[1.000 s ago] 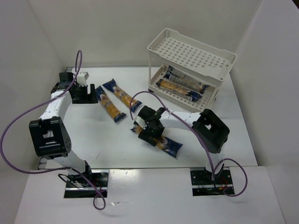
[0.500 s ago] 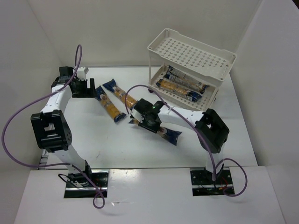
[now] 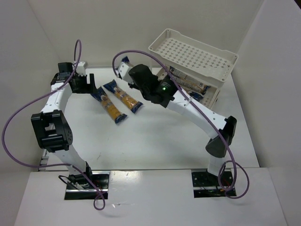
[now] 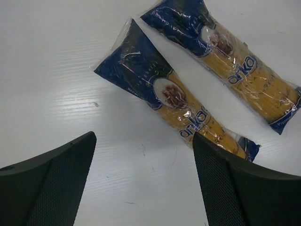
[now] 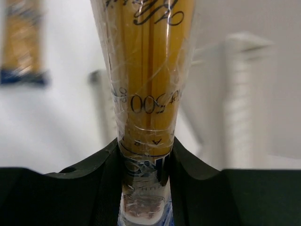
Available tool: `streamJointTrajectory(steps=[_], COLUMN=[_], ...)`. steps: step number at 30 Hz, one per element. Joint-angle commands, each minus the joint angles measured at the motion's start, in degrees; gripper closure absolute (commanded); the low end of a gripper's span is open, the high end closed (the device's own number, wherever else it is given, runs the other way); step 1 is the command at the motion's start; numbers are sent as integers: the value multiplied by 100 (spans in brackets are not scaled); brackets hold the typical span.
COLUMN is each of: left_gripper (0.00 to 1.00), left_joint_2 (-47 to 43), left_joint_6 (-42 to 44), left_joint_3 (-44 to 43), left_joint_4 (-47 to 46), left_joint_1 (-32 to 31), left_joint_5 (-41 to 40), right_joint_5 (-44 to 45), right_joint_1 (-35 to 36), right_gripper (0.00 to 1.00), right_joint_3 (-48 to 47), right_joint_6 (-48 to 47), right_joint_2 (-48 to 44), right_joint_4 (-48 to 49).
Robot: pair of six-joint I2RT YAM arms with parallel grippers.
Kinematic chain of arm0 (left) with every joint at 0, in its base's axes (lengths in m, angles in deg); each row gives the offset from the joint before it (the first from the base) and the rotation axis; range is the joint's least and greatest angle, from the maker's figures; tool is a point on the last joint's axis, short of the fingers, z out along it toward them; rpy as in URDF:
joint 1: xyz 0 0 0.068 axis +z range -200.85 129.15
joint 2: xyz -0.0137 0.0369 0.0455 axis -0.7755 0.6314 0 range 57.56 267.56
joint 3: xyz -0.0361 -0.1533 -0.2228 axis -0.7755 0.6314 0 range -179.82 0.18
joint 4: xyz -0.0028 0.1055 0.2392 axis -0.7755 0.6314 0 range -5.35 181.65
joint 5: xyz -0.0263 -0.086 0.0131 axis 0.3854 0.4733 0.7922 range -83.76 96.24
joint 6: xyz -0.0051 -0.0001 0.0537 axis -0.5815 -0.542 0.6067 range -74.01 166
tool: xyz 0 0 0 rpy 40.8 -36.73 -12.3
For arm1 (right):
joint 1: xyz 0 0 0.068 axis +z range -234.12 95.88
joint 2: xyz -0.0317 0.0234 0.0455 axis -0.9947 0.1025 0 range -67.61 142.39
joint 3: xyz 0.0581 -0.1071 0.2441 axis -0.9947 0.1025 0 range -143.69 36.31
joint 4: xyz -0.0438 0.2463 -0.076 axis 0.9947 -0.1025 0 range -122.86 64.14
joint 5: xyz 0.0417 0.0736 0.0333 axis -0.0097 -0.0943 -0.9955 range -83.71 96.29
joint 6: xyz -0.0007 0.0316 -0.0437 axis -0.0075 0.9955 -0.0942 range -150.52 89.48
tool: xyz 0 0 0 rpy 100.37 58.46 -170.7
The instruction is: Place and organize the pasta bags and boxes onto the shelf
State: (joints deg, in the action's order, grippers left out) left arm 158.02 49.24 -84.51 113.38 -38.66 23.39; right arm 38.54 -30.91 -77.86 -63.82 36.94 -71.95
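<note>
My right gripper [image 3: 127, 71] is shut on a pasta packet [image 5: 143, 70], raised above the table left of the shelf [image 3: 193, 52]. In the right wrist view my right gripper [image 5: 145, 147] pinches the packet near its blue end, and the orange pasta runs up toward the camera. Only a blue tip of this packet [image 3: 124, 61] shows from above. Two more packets [image 3: 109, 107] [image 3: 123, 96] lie side by side on the table. My left gripper [image 3: 77, 84] hovers open just left of them. In the left wrist view the left gripper [image 4: 143, 139] holds nothing, with both packets [image 4: 160, 92] [image 4: 225, 56] ahead of it.
Three packets [image 3: 190, 79] [image 3: 195, 95] lie in the shelf's lower tray, partly hidden by my right arm [image 3: 188, 106]. The shelf's top tray holds nothing. White walls close in the table on the left, back and right. Purple cables [image 3: 28, 117] loop off both arms.
My right gripper shut on the packet that lay at the table's middle and lifted it up and back, toward the shelf's left side. The left arm barely shifted.
</note>
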Motion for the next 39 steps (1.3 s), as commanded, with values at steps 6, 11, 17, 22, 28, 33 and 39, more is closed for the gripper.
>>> streamJointTrajectory(steps=[6,11,17,22,28,33,39], left_gripper=[10,10,10,10,10,10,10], left_joint_2=[-378,-379,-326,-273,-273,-220,-220], left_joint_6=[97,97,97,97,45,45,45], left_joint_3=[-4,-4,-4,-127,-127,-127,-127], left_joint_4=[-87,-87,-87,-87,-87,-140,-140], left_joint_1=[-23,-23,-75,-129,-129,-129,-129], left_joint_5=[52,52,166,280,280,333,386], right_joint_5=[2251,2189,1865,1496,1117,959,1011], right_joint_1=[-1092,-1471,-2235,-2368,-2509,-2509,-2561], right_gripper=[100,100,100,85,67,34,21], right_joint_3=[-1915,-2660,-3243,-3103,-2146,-1960,-1890], right_joint_6=[-3380,-4456,-4581,-3931,-3482,-3262,-3262], right_joint_2=[-32,451,1023,1085,602,452,338], right_joint_4=[3588,3844,3501,2773,2290,2034,1981])
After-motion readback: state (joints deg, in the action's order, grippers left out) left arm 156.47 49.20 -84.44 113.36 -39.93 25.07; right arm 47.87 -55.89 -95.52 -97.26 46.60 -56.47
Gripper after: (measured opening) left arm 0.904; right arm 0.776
